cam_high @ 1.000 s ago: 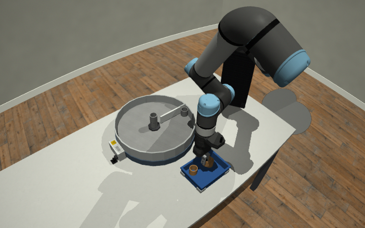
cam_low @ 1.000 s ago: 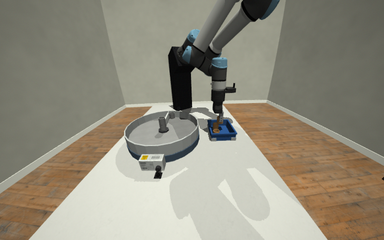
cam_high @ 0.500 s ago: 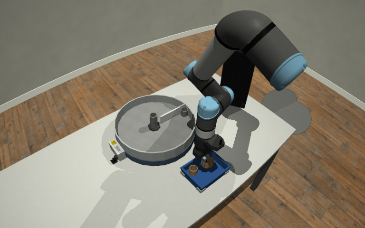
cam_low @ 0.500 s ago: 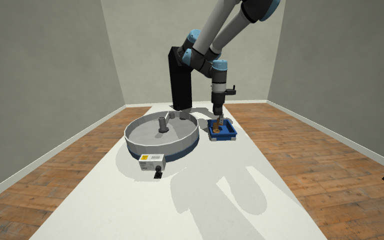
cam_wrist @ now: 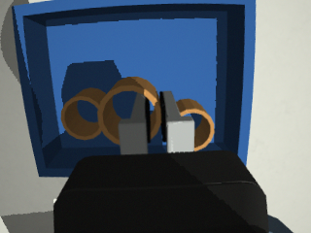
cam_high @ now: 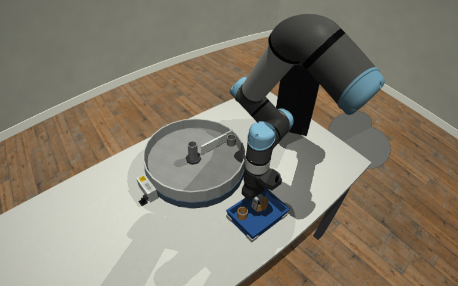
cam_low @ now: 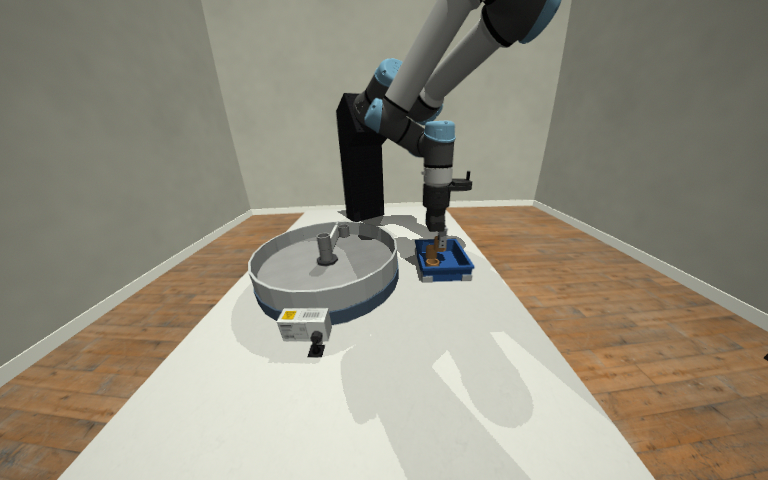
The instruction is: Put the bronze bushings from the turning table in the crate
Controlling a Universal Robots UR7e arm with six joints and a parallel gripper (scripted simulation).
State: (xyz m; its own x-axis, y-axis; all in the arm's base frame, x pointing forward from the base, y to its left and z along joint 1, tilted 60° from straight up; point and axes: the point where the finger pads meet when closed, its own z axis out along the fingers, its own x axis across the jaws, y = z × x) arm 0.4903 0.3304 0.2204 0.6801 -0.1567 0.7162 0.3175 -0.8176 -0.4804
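Observation:
The blue crate (cam_high: pixel 258 215) stands on the table, right of the turning table (cam_high: pixel 194 161). My gripper (cam_high: pixel 255 203) reaches down to the crate and is shut on the wall of a bronze bushing (cam_wrist: pixel 130 109), held at about the height of the crate's rim. The wrist view shows the gripper (cam_wrist: pixel 155 116) with a second bronze bushing (cam_wrist: pixel 81 116) on the crate floor at its left and a third (cam_wrist: pixel 194 123) at its right. One loose bronze bushing (cam_high: pixel 242 213) shows in the top view. A steel bushing (cam_high: pixel 231 139) stands on the turning table by the far rim.
A grey centre post (cam_high: pixel 192 151) with a flat bar reaching to the rim stands on the turning table. A small labelled box (cam_high: pixel 146 185) is at the front of the turning table's base. The black arm pedestal (cam_low: pixel 360 161) stands behind.

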